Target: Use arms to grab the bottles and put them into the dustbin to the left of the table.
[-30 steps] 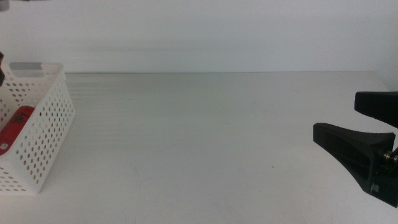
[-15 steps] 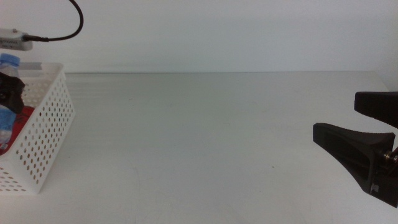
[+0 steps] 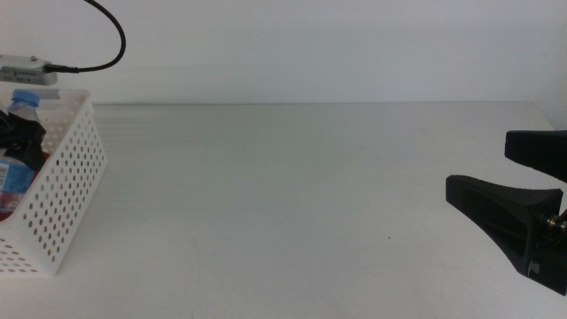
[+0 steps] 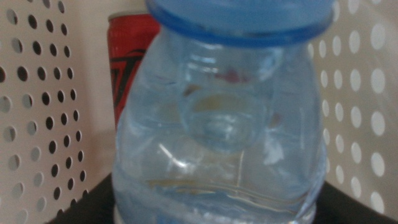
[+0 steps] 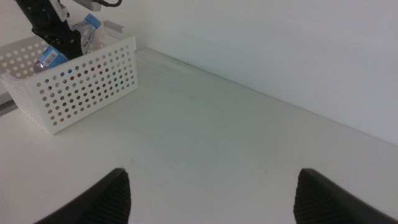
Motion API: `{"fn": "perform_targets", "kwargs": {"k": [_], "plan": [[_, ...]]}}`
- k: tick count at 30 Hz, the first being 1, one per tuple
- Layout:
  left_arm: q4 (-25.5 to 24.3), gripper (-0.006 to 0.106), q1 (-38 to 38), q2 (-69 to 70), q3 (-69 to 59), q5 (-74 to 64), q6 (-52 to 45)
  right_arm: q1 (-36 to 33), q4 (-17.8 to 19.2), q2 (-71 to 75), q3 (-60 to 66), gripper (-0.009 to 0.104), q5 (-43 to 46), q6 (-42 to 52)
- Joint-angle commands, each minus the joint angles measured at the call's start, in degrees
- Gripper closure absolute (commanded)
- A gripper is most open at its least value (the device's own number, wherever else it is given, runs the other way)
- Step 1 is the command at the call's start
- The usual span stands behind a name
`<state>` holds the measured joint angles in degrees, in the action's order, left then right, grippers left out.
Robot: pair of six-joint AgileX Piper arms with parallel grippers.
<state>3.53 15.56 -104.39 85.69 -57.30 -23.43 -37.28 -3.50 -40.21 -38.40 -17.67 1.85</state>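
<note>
At the far left edge of the off-white table (image 3: 292, 195), the left gripper (image 3: 22, 142) hangs inside the white perforated dustbin (image 3: 66, 190), its jaws clamped on a small clear water bottle (image 3: 18, 164) with a blue cap (image 3: 27, 97) and blue label. The bottle lies tilted, cap poking above the basket's rim, beside the grey tab (image 3: 62, 92) on that rim. A thick black cable (image 3: 111, 40) arcs up and away from the arm's wrist.

Seen from the left wrist, the water bottle (image 4: 217, 124) fills the frame, gripped low down between the dark jaws, with a slim red can (image 4: 134, 68) lying behind it against the basket's hole-dotted wall (image 4: 37, 112).

The right gripper (image 3: 523, 199) waits at the right edge of the table, well apart from the basket, its two wide jaws spread open and holding nothing. From its wrist camera, the dustbin (image 5: 81, 87) sits across the tabletop (image 5: 217, 143) with the left gripper (image 5: 59, 37) and the bottle (image 5: 74, 40) inside it; red shows through the holes in the basket's wall.
</note>
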Motion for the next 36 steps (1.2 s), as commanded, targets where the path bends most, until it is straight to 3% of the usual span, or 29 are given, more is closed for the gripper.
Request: {"fn": "perform_targets", "kwargs": {"k": [1, 4, 16, 24, 26, 36], "plan": [[0.9, 0.024, 0.0, 3.3, 2.2, 2.6, 0.2, -0.1, 0.2, 0.1, -1.6, 0.025, 4.2, 0.6], [1.2, 0.01, 0.0, 3.5, 2.2, 2.4, 0.2, -0.1, 0.2, 0.1, -1.6, 0.025, 4.2, 0.6], [3.4, 0.01, -0.1, 9.9, 2.1, 0.6, 3.1, -0.1, 0.2, 0.1, -1.6, 0.025, 4.2, 0.6], [12.4, 0.011, -0.2, 19.5, 2.1, 0.9, 2.2, -0.1, 0.2, 0.1, -1.6, 0.025, 4.2, 0.6], [14.5, 0.012, -1.3, 21.8, 2.1, 1.1, 0.8, -0.1, 0.2, 0.1, -1.6, 0.025, 4.2, 0.6], [14.4, 0.016, -14.3, 35.6, -5.9, 13.4, 0.8, -0.1, 0.2, 0.1, -1.6, 0.025, 4.2, 0.6]]}}
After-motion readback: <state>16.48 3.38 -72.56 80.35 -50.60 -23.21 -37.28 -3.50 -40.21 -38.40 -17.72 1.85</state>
